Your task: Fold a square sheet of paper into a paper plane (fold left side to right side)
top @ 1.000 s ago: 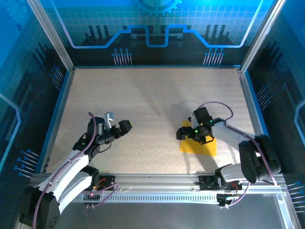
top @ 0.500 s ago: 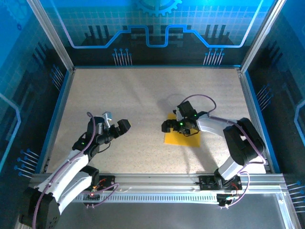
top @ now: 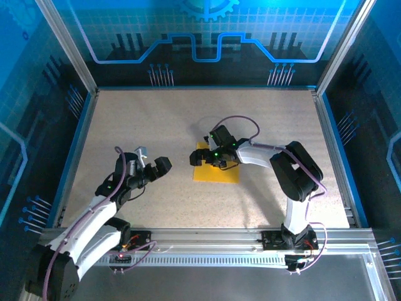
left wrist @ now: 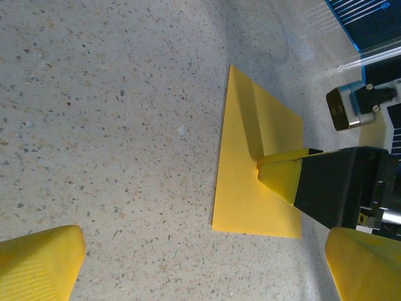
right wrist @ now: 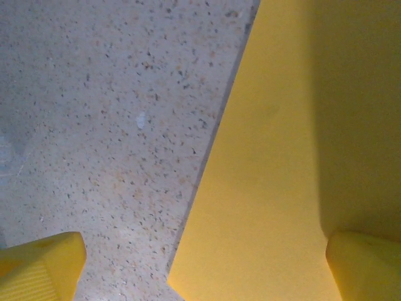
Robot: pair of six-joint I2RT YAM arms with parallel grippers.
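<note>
On the speckled worktop (top: 156, 119): one sheet of paper (top: 220, 172), two pincers

Item 1, sheet of paper. Position: near the middle of the worktop, slightly toward the arms' side. Condition: yellow-orange, four-sided, lying flat, plain on its upper face; no crease can be made out. Its edges sit a little askew to the worktop's edges.

Item 2, right pincer (top: 202, 153). Overhead camera: the right arm is stretched leftward from its base, with the pincer over the sheet's far left part and covering it. The left wrist camera adds what the overhead one cannot: one yellow fingertip (left wrist: 281, 179) set down on the sheet, its shadow meeting it, with the black finger body behind. The right wrist camera adds the spread: jaws wide apart, one tip over the paper, the other over bare worktop beyond the sheet's left edge, so the pincer straddles that edge. Nothing is clamped.

Item 3, left pincer (top: 155, 160). Overhead camera: well to the left of the sheet, aimed toward it, above bare worktop. Jaws apart, nothing between them. Its own camera shows both yellow tips at the lower corners of the view, with the sheet ahead between them.
</note>
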